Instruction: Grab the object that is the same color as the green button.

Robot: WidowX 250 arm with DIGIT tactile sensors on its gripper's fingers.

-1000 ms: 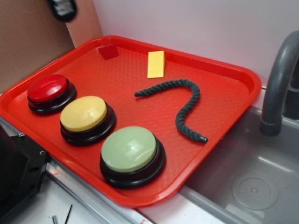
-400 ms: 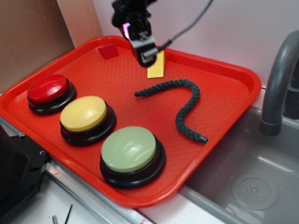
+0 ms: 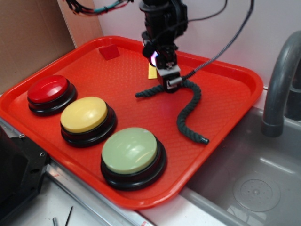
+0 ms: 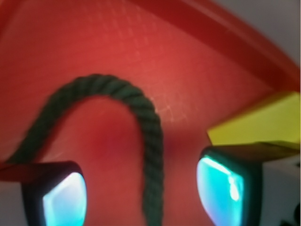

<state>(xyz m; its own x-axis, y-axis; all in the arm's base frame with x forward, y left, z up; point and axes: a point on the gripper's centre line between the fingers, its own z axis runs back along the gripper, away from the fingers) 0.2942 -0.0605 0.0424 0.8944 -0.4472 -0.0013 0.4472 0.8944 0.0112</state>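
Rope piece (image 3: 188,106), centre-right of red tray (image 3: 235,94): soft, limp, light (likely grippy); take the straight run now between the fingers. Gripper (image 4: 143,188): jaws parted, straddling it, nothing clasped

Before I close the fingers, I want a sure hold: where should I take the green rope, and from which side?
Take the rope on the straight run between the fingers, from above; it lies flat on the tray, crossing the open gap.
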